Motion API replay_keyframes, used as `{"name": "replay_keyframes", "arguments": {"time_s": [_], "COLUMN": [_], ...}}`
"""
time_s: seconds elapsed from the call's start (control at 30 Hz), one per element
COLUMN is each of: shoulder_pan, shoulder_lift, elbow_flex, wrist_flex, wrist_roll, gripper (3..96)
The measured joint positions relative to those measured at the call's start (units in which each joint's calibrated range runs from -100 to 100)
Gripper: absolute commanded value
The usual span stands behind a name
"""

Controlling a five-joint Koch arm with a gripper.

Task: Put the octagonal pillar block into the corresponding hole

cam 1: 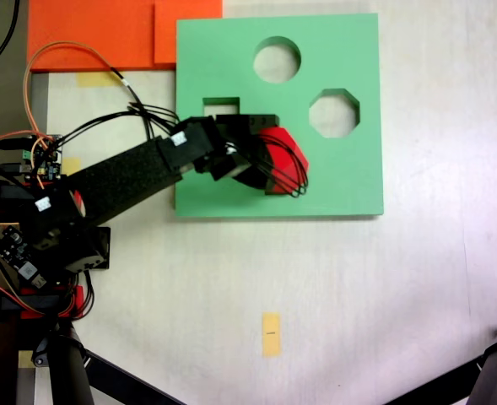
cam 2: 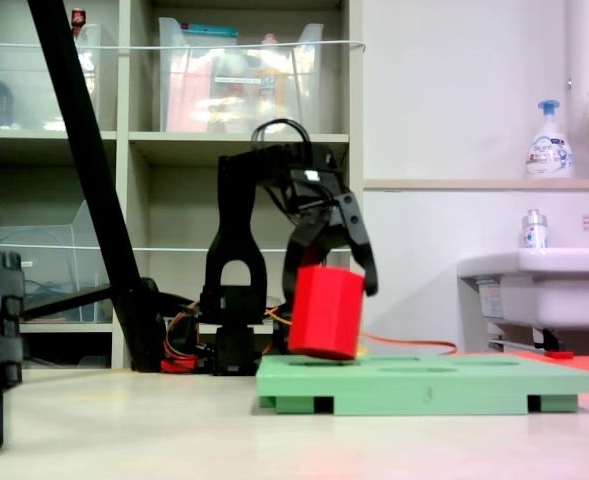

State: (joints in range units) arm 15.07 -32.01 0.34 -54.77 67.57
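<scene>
Your gripper point(cam 2: 326, 268) has its jaws clamped on the red octagonal block point(cam 2: 325, 312), and in the second exterior view you can see the block tilted and hanging just above the green board point(cam 2: 424, 385), its lower edge close to the board's top but whether it touches is hard to tell. In the first exterior view the block point(cam 1: 283, 158) sits over the board's point(cam 1: 231, 59) middle, partly covered by the arm's black cables. The eight-sided hole point(cam 1: 333, 113) lies up and to the first exterior view's right of the block, near but clearly apart from it, and it is open. The round hole point(cam 1: 277, 60) is farther up in the first exterior view, and another cutout point(cam 1: 221, 105) shows just above the arm's wrist, partly hidden, so you cannot read its full shape. The board rests flat on the pale surface point(cam 1: 316, 278), with orange sheets point(cam 1: 96, 34) touching its upper left corner in the first exterior view.
</scene>
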Motion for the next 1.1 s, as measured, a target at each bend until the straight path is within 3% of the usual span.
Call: {"name": "replay_keyframes", "arguments": {"time_s": [0.27, 1.1], "shoulder_pan": [0.49, 2.34], "shoulder_lift": [10.81, 43.5], "elbow_flex": [2.94, 31.26], "wrist_flex": [13.31, 15.76], "wrist_roll": [3.96, 4.98], "gripper": [38.5, 39.9]}}
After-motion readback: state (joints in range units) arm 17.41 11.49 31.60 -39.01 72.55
